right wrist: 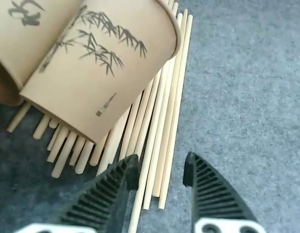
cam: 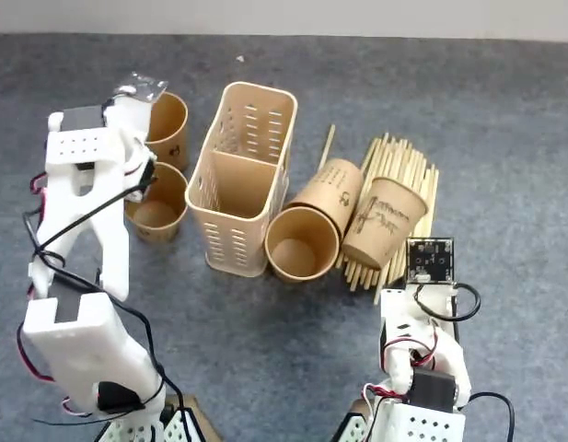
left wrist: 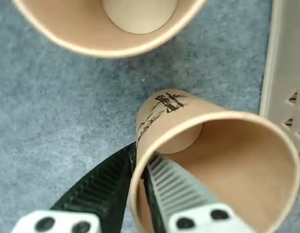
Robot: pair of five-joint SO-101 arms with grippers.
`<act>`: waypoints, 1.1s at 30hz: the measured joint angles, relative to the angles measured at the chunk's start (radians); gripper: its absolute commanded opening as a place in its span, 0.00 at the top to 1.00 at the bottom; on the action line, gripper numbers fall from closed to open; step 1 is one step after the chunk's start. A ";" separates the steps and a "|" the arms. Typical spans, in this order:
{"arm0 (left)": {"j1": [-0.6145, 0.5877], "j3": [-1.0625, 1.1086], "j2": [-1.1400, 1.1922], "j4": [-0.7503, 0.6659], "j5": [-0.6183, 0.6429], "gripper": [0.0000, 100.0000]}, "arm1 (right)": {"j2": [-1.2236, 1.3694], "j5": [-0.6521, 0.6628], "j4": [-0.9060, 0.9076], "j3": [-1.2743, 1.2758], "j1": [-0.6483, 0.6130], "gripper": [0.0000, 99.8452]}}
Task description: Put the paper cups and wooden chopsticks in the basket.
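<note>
White plastic arms rise from the lower corners of the overhead view. At the left, the left arm (cam: 81,184) stretches up to two tan paper cups (cam: 157,210) in the upper left. Just right of them a cream plastic basket (cam: 230,241), tall and slotted, stands upright at upper centre on rough grey felt (cam: 504,110). To the basket's right three more cups (cam: 302,244) lie tipped on their sides against a bundle of pale, round wooden chopsticks (cam: 422,180). At lower right, the right arm (cam: 417,359) sits just below the bundle

Left wrist view: the left claw (left wrist: 140,162) is closed on the thin wall of one held cup (left wrist: 227,145), with a black ribbed finger (left wrist: 108,182) outside and a grey ribbed finger (left wrist: 176,187) inside. An ink bamboo drawing marks the cup's side. A second cup's round mouth (left wrist: 81,36) lies beyond, and the basket's pierced wall is close by

Right wrist view: the right claw (right wrist: 160,170) stands open, its ridged black fingers (right wrist: 108,191) apart and gripping nothing, above the ends of the chopsticks. A bamboo-printed cup (right wrist: 101,73) lies across the sticks
</note>
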 measured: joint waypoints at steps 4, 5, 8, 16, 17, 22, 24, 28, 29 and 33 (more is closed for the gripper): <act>-0.002 -0.161 0.000 0.146 0.000 1.00 | 0.000 0.000 0.000 0.000 0.000 0.84; -0.003 -0.212 0.000 0.193 0.000 1.00 | 0.000 0.000 -0.003 0.000 0.000 0.84; -0.015 -0.354 -0.014 0.265 -0.011 1.00 | 0.000 0.000 -0.028 0.000 0.000 0.84; 0.012 -0.466 -0.308 0.293 -0.008 1.00 | 0.000 0.000 -0.032 0.000 -0.035 0.84; 0.032 -0.496 -0.362 0.293 0.003 1.00 | 0.000 0.000 -0.032 0.000 -0.037 0.84; 0.207 -0.632 -0.509 0.242 0.086 1.00 | 0.000 0.000 -0.032 0.000 -0.046 0.84; 0.288 -0.629 -0.497 0.189 0.124 1.00 | 0.000 0.000 -0.032 0.000 -0.048 0.84; 0.379 -0.600 -0.374 0.126 0.166 1.00 | 0.000 0.000 -0.032 0.000 -0.048 0.84; 0.390 -0.597 -0.325 0.121 0.173 1.00 | 0.000 0.000 -0.032 0.000 -0.048 0.84; 0.407 -0.594 -0.196 0.120 0.215 1.00 | 0.000 0.000 -0.032 0.000 -0.048 0.84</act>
